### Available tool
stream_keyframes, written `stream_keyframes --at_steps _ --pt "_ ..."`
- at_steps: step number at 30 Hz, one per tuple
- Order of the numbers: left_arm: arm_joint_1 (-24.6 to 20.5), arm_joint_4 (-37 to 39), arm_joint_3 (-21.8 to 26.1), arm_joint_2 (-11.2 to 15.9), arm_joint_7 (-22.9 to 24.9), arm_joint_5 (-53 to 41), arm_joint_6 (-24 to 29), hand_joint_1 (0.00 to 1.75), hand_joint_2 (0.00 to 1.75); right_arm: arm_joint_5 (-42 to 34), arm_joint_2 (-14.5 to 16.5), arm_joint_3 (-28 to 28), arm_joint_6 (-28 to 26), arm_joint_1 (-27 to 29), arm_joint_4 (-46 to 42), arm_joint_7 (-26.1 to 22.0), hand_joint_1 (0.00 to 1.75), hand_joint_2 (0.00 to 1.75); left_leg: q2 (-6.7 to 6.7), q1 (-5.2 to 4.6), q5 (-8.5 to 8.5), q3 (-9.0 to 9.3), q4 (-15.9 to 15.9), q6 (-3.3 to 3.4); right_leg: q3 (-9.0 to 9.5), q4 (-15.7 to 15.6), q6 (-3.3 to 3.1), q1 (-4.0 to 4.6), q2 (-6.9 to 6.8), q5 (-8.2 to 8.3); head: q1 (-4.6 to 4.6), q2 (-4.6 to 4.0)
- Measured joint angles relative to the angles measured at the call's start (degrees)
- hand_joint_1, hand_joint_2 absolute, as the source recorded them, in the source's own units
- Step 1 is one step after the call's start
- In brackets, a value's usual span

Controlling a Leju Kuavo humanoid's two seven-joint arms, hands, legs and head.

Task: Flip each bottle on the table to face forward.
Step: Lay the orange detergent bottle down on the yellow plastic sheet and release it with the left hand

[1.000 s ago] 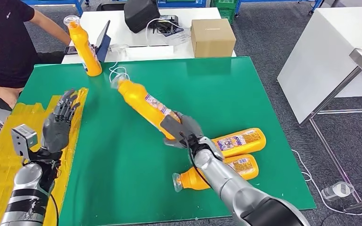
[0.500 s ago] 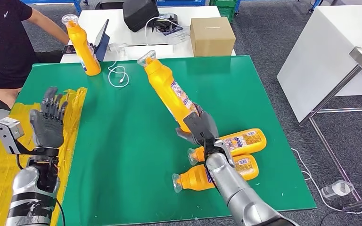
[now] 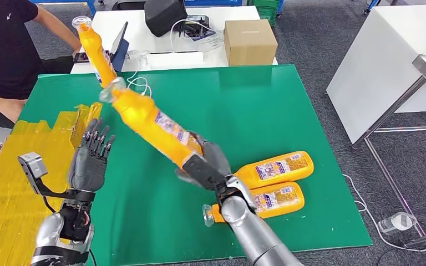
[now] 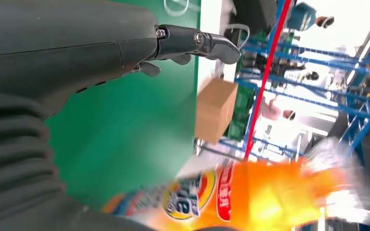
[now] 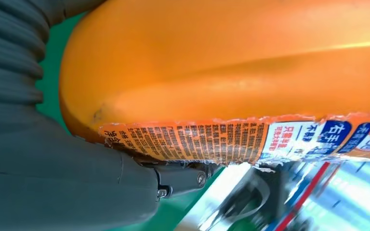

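Right hand (image 3: 208,166) gripping the base of an orange detergent bottle (image 3: 150,124), held tilted above the middle of the green worktop (image 3: 244,105), cap toward the far-left corner. Left hand (image 3: 90,160) open, fingers spread, raised just beside the bottle near the left edge; holding nothing. Best done by keeping a firm hold at the base, bringing the free hand under the neck, and turning until the label faces forward before setting down. Two lying bottles (image 3: 274,166) just beside the gripping hand, near the right edge: likely to be knocked. Upright bottle (image 3: 97,52) at the far-left corner, close to the swinging cap. Cardboard box (image 3: 249,43) beyond the far edge and seated person (image 3: 5,50) beyond the left edge.
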Motion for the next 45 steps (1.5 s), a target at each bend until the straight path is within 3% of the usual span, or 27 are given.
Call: stream_keyframes --at_steps 8,28,29,33,45 --pt "2.9 -2.7 -2.4 -0.2 -0.5 0.8 -0.7 0.00 1.75 -0.3 1.2 9.7 0.9 1.2 -1.8 1.2 1.75 1.75 -0.01 -0.01 0.01 -0.02 0.0 0.01 0.00 0.0 0.00 -0.03 -0.02 0.00 0.01 0.00" --pt "5.8 -5.4 -7.3 -0.1 0.1 3.7 -4.0 0.00 1.75 -0.5 2.2 15.8 0.5 1.1 3.8 2.3 1.75 1.75 -0.02 -0.02 0.01 -0.03 0.0 0.01 0.00 0.0 0.00 -0.04 -0.01 0.00 0.01 0.00" --pt "5.9 -5.5 -7.5 -0.1 0.1 3.7 -4.2 0.04 1.75 -0.3 2.3 15.9 0.5 1.1 4.2 2.3 1.75 1.75 -0.02 -0.02 0.01 -0.03 0.0 0.01 0.00 0.0 0.00 -0.04 -0.01 0.00 0.00 0.00" --pt "6.3 -5.8 -8.1 0.3 0.0 3.4 -4.4 1.75 1.75 0.7 2.6 16.5 0.6 0.9 5.9 2.3 1.75 1.75 -0.02 -0.02 0.01 -0.02 0.0 0.01 0.00 0.0 0.00 -0.04 -0.01 0.00 0.00 0.00" --pt "6.9 -5.8 -8.3 1.2 -0.7 3.1 -4.4 1.75 1.75 1.1 3.1 17.4 0.5 0.1 8.4 2.4 1.75 1.75 -0.01 -0.01 0.01 -0.02 0.0 0.00 -0.02 0.0 0.00 -0.04 -0.01 0.00 0.01 0.00"
